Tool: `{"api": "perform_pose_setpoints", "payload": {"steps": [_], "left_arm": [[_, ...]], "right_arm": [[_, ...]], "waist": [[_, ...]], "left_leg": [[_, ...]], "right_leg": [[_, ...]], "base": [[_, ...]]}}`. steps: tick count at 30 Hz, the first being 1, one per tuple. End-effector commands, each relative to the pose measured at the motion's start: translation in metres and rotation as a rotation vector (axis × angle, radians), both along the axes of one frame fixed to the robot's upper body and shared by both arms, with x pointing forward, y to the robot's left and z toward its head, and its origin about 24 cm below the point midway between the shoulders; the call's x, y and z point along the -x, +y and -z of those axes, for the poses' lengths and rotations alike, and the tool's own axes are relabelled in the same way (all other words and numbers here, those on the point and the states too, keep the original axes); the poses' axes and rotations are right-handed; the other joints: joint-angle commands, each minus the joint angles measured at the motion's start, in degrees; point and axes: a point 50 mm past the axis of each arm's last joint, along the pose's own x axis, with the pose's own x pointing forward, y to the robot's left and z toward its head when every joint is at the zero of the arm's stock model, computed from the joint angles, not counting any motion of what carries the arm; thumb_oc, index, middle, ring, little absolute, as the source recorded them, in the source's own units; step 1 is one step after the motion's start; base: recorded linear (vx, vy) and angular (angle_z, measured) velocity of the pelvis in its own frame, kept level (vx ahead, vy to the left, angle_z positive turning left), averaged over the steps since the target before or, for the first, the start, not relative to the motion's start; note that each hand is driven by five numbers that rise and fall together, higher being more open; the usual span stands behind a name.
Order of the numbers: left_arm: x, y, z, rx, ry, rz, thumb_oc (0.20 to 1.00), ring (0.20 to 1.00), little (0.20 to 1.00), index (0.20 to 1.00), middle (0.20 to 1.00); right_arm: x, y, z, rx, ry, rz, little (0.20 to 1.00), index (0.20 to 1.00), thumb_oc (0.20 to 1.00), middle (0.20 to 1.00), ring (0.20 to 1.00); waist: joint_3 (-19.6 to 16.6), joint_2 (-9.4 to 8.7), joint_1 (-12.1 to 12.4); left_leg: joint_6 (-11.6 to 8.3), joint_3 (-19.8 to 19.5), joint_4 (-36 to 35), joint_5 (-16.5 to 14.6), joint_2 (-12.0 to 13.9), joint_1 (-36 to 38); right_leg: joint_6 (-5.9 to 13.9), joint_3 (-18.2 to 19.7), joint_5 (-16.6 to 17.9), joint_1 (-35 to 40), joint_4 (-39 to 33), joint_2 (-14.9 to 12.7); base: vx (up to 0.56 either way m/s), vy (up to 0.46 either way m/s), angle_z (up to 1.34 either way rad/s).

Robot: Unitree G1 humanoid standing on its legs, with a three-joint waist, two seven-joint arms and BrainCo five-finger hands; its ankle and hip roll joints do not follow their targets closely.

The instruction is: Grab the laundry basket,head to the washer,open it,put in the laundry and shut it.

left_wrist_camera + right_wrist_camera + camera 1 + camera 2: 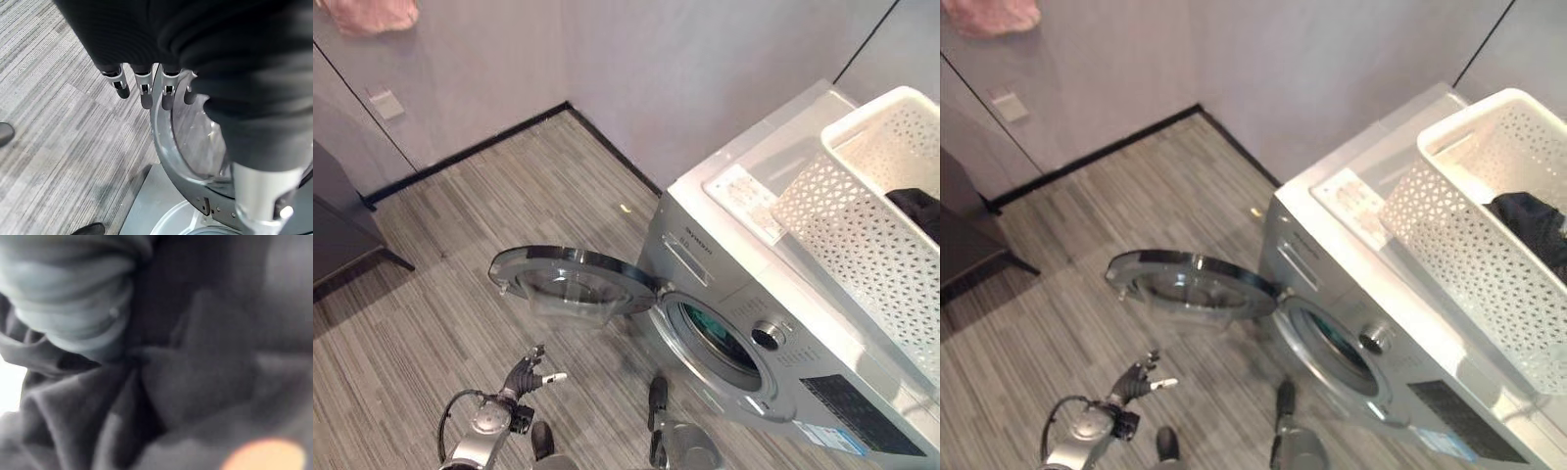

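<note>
Laundry (1528,220), dark and soft, lies in the white basket (1459,245) on top of the washer (754,333), whose door (573,279) stands open. It should be light and limp, so I would bunch it from above. Left hand (142,85) hangs beside the door with relaxed, empty fingers. The right hand's grip I cannot tell; dark cloth lies close against it.

No print can be read anywhere. The washer (773,323) carries a small dark word on its drawer front (697,245), a printed sheet (744,201) on its top at about 9 o'clock from the basket (871,215), and a sticker (827,438) low on its front, all too small to make out.
</note>
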Motion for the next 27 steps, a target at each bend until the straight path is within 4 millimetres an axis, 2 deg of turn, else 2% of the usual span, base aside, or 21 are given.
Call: {"api": "perform_pose_setpoints", "payload": {"steps": [1, 6, 9, 11, 14, 17, 22, 27], "left_arm": [[-0.016, 0.004, -0.008, -0.037, -0.039, 0.049, 1.0, 1.0, 1.0, 1.0, 1.0], [-0.009, 0.003, -0.003, -0.032, -0.015, 0.037, 1.0, 1.0, 1.0, 1.0, 1.0], [-0.008, 0.0, -0.001, -0.03, -0.01, 0.039, 1.0, 1.0, 1.0, 1.0, 1.0], [-0.009, -0.001, -0.001, -0.029, -0.012, 0.036, 1.0, 1.0, 1.0, 1.0, 1.0], [-0.013, -0.007, -0.002, -0.026, -0.03, 0.041, 1.0, 1.0, 1.0, 1.0, 1.0], [-0.015, -0.009, -0.005, -0.025, -0.046, 0.047, 1.0, 1.0, 1.0, 1.0, 1.0], [-0.024, -0.012, -0.012, -0.03, -0.082, 0.062, 1.0, 1.0, 1.0, 1.0, 1.0], [-0.04, -0.02, -0.028, -0.016, -0.167, 0.094, 1.0, 1.0, 1.0, 1.0, 1.0]], "right_arm": [[0.002, -0.006, -0.038, -0.015, -0.265, 0.046, 0.2, 0.2, 0.2, 0.2, 0.2], [0.02, -0.005, -0.058, -0.005, -0.453, 0.08, 0.2, 0.2, 0.2, 0.2, 0.2], [0.02, 0.001, -0.072, 0.001, -0.573, 0.074, 0.2, 0.2, 0.2, 0.2, 0.2], [0.018, 0.005, -0.077, 0.016, -0.616, 0.069, 0.2, 0.2, 0.2, 0.2, 0.2], [0.011, 0.015, -0.1, 0.047, -0.78, 0.071, 0.2, 0.2, 0.2, 0.2, 0.2], [0.003, 0.022, -0.112, 0.063, -0.849, 0.076, 0.2, 0.2, 0.2, 0.2, 0.2], [-0.008, 0.029, -0.148, 0.095, -0.965, 0.074, 0.2, 0.2, 0.2, 0.2, 0.2], [-0.017, 0.038, -0.184, 0.126, -1.08, 0.092, 0.2, 0.2, 0.2, 0.2, 0.2]], "waist": [[-1.2, -1.67, 0.6], [-3.2, -1.27, 0.3], [-4.2, -1.12, 0.5], [-4.6, -1.06, 0.5], [-5.7, -0.9, 1.4], [-6.1, -0.91, 1.8], [-6.6, -1.01, 2.3], [-6.8, -1.36, 3.0]], "left_leg": [[-0.72, 0.3, 0.3, 0.0, 3.3, 1.2], [-0.65, 0.5, 0.3, -0.7, 3.3, 2.7], [-0.46, 0.4, 0.3, -1.1, 3.2, 3.5], [-0.34, 0.5, 0.3, -1.3, 3.1, 3.9], [-0.02, 0.6, 0.4, -1.9, 2.8, 5.1], [0.14, 0.8, 0.6, -2.1, 2.6, 5.6], [0.14, 0.8, 0.7, -2.1, 2.7, 6.0], [0.23, 0.6, 1.4, -2.2, 2.9, 6.0]], "right_leg": [[4.66, 1.9, -4.4, 1.5, 0.2, -4.1], [4.58, 1.9, -4.8, 3.1, 0.1, -3.8], [4.56, 2.0, -5.0, 3.9, 0.0, -3.7], [4.57, 2.0, -5.0, 4.3, 0.0, -3.8], [4.62, 2.0, -5.1, 5.3, 0.0, -4.0], [4.61, 2.1, -5.1, 5.8, 0.0, -4.1], [4.49, 2.2, -5.3, 6.2, 0.0, -4.0], [4.29, 2.3, -5.3, 6.5, 0.0, -3.8]], "base": [[0.04, 0.0, 0.02], [0.02, 0.008, 0.02], [0.0, 0.006, 0.01], [0.01, 0.02, -0.01], [0.0, 0.037, 0.01], [0.0, 0.0, 0.0], [0.0, 0.001, -0.01], [0.0, 0.0, 0.01]]}}
